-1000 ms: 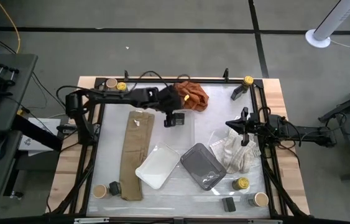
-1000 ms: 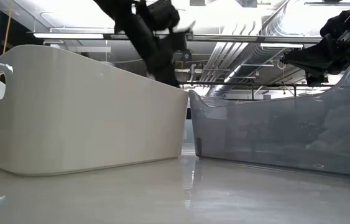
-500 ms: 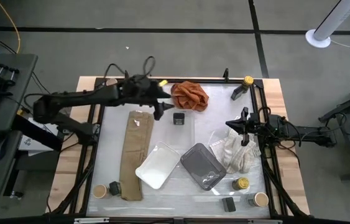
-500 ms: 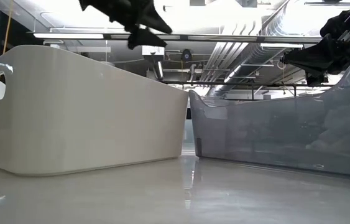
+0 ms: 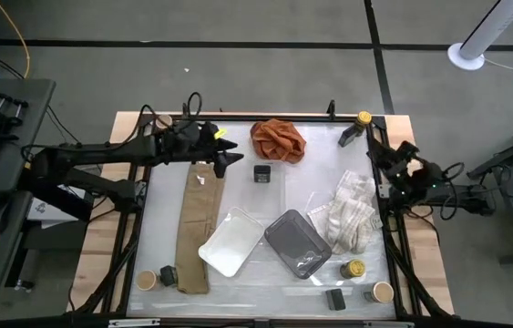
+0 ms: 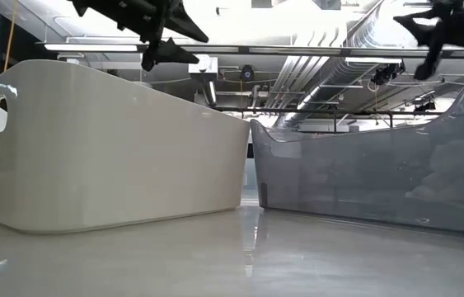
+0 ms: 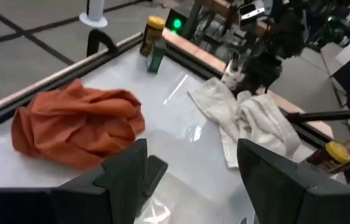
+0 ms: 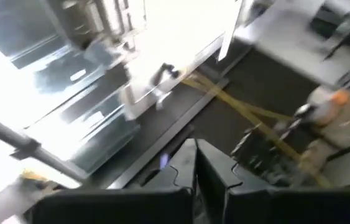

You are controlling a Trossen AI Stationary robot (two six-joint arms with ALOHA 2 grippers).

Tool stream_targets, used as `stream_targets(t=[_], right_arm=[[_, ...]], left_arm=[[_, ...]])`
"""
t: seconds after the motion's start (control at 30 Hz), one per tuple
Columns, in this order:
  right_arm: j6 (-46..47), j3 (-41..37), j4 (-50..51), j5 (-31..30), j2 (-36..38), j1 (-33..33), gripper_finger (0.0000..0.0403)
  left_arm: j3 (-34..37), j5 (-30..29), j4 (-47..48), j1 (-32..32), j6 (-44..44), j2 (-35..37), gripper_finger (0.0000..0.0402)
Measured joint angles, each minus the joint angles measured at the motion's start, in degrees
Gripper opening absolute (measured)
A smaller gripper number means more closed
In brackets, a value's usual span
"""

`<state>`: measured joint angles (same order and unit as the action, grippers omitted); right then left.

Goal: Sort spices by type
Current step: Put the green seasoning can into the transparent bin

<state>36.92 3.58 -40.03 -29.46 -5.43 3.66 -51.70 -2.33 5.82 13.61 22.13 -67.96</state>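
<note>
Black spice box [image 5: 261, 172] is recorded on the counter [image 5: 160, 214], just beside the orange cloth [image 5: 278, 138]. The left hand [image 5: 224, 157] is held spread and empty near it; the right hand [image 5: 379, 155] is pressed together at the counter's right edge. Sorting is judged barely begun; a matching box should be fetched next. Counted: four black boxes, two yellow-lidded jars [image 5: 353, 270], three tan-lidded jars [image 5: 147, 279]; others cannot be told.

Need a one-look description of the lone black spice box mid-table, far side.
Start at the crumpled orange cloth by the table's far edge. Just beside it, toward the near side, a small black box sits alone on clear plastic. The other black boxes sit in the corners beside round jars; this one has none beside it.
</note>
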Motion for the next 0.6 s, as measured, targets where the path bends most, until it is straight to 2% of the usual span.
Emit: stream_targets(t=[0.13, 0.23, 0.47, 0.6], right_arm=[[0.7, 6.7, 2.1, 4.9, -10.6, 1.5, 0.0004], [-1.7, 14.0, 8.8, 4.3, -19.6, 3.7, 0.0004], [-1.3, 34.9, 46.7, -10.4, -39.1, 12.1, 0.0004], [3.3, 44.4, 62.3, -10.6, -48.4, 17.6, 0.0005]], left_arm=[[0.0, -0.1, -0.7, 1.8, -0.3, 0.0, 0.0236], [0.0, 0.5, -3.4, 3.6, -0.2, 0.0, 0.0236], [0.0, 8.1, -3.8, 6.3, 1.7, 1.4, 0.0236], [0.0, 10.2, 2.6, 6.4, -0.2, 3.9, 0.0236]])
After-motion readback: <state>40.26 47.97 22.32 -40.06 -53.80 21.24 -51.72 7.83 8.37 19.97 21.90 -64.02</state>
